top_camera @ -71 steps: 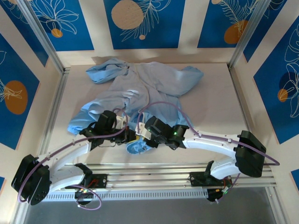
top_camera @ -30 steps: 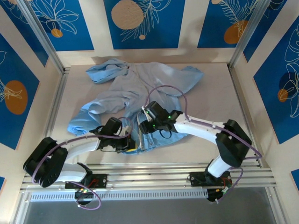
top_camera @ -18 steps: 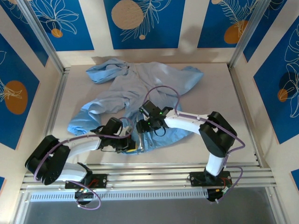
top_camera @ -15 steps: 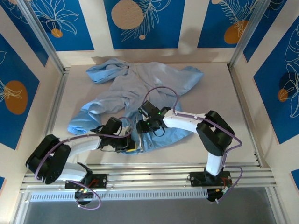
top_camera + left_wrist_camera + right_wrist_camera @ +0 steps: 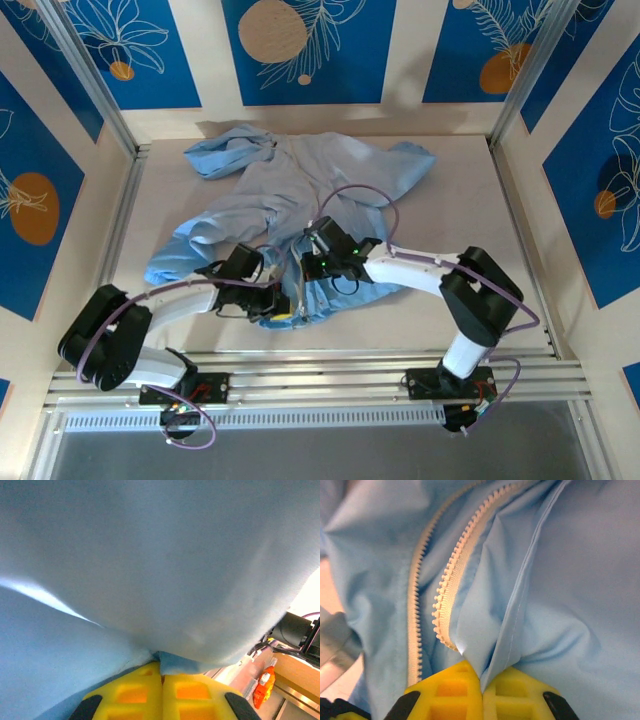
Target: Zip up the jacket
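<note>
Jacket [image 5: 300, 185] lies rumpled ahead of both arms. Right gripper [image 5: 481, 679] pinched shut on fabric fold just beside zipper teeth [image 5: 451, 575]. Tooth rows unjoined, long axis running away from me. Left gripper [image 5: 162, 677] clamped on jacket's near edge, close beside right.

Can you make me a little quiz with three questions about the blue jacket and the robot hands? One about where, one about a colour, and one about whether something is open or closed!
1. Where do the left gripper and the right gripper hold the jacket?
A) at its far collar
B) at its near edge, by the arm bases
C) at a sleeve tip

2. What colour are the teeth of the zipper?
A) black
B) red
C) cream

3. How are the zipper's two rows of teeth?
A) apart
B) joined all along
C) taped over

Answers:
1 B: the top view shows both arms meeting at the near edge.
2 C: the right wrist view shows pale cream teeth.
3 A: the rows there lie side by side, unmeshed.
</note>
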Controlling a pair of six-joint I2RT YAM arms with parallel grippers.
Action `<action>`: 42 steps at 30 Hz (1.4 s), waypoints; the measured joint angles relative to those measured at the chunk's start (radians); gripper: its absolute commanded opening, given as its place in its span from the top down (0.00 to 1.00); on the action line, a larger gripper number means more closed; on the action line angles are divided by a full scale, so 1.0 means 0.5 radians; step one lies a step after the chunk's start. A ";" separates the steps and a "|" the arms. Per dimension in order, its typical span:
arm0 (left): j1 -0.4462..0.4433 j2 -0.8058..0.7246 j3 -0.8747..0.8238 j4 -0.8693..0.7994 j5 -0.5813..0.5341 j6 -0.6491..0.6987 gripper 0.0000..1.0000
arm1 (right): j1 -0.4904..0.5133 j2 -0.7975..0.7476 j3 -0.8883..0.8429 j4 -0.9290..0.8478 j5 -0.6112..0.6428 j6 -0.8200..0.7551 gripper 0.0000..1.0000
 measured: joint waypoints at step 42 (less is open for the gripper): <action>0.022 -1.479 -0.623 0.119 -0.473 0.121 0.40 | 0.092 -0.421 -0.298 0.187 0.189 0.233 1.00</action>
